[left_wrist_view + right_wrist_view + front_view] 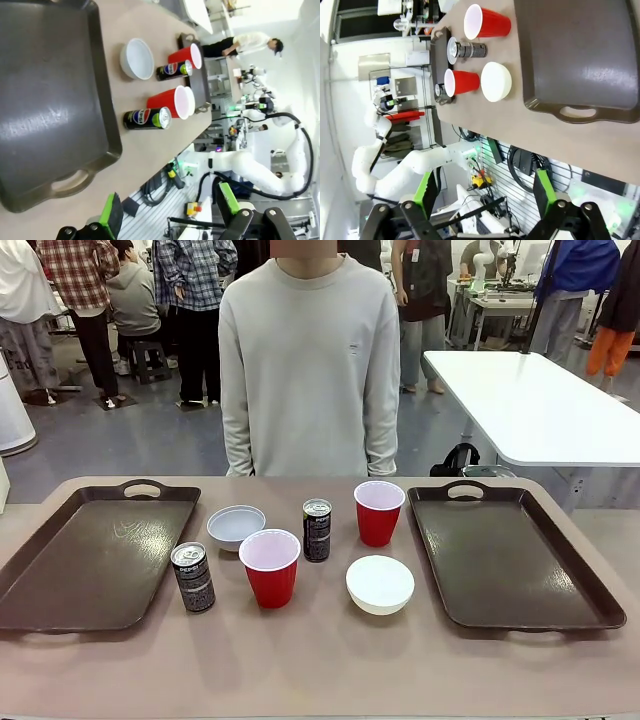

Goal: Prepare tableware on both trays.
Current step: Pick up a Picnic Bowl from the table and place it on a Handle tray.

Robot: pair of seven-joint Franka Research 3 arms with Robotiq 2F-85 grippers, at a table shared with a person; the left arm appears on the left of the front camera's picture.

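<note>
2 brown trays with 6 pieces of tableware standing between them.
The left tray and the right tray lie at the ends of the table. Between them, on the table, stand the near red cup, the far red cup, the left white bowl, the right white bowl, the near soda can and the far soda can. The left gripper and the right gripper are spread wide and grasp nothing.

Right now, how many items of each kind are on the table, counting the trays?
Red cups: 2
White bowls: 2
Soda cans: 2
Brown trays: 2
Total: 8
</note>
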